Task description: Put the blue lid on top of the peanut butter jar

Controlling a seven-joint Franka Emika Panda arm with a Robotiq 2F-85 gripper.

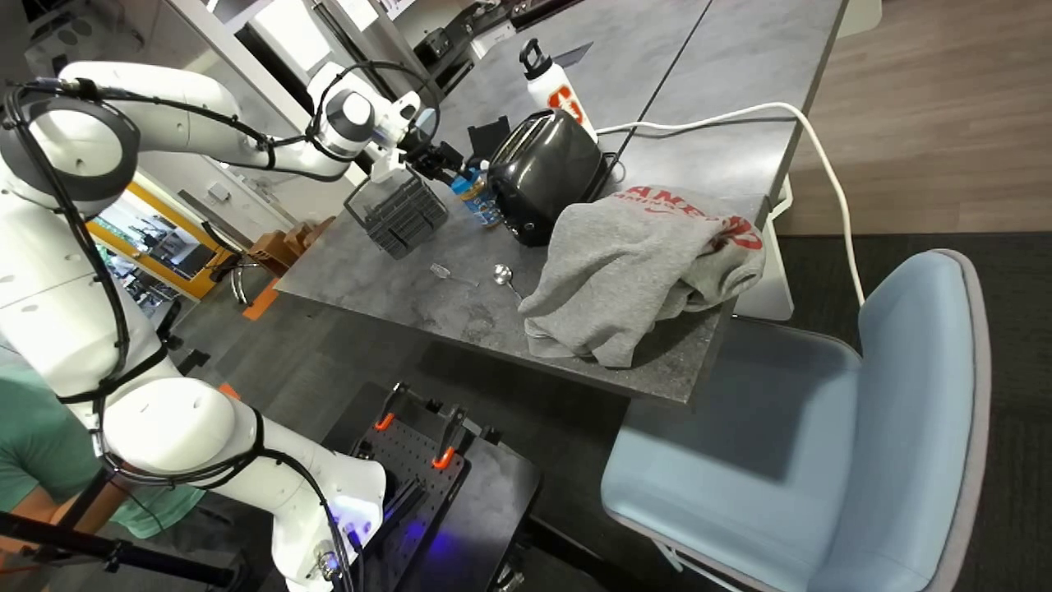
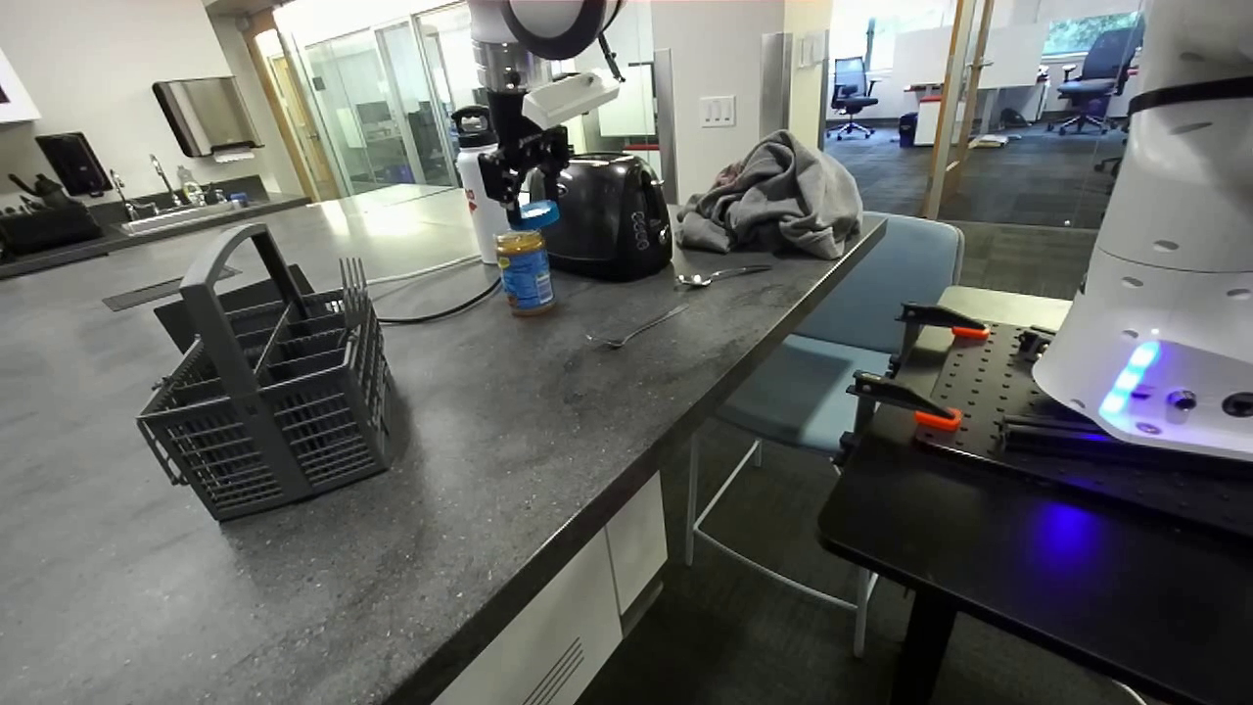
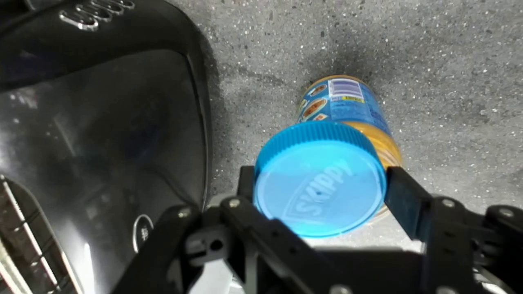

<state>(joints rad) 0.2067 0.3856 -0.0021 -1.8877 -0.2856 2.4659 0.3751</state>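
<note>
The blue lid sits between my two fingers, and my gripper is shut on its sides. The lid's top faces the wrist camera. The peanut butter jar stands upright on the table below, with a blue label and an open mouth partly hidden by the lid. In an exterior view the lid is just above the jar and offset toward the toaster. I cannot tell whether lid and rim touch. Gripper, lid and jar also show in an exterior view.
A black toaster stands close beside the jar, with a white bottle behind. A grey cutlery basket stands on the jar's other side. A spoon, a fork and a grey sweatshirt lie near the table edge.
</note>
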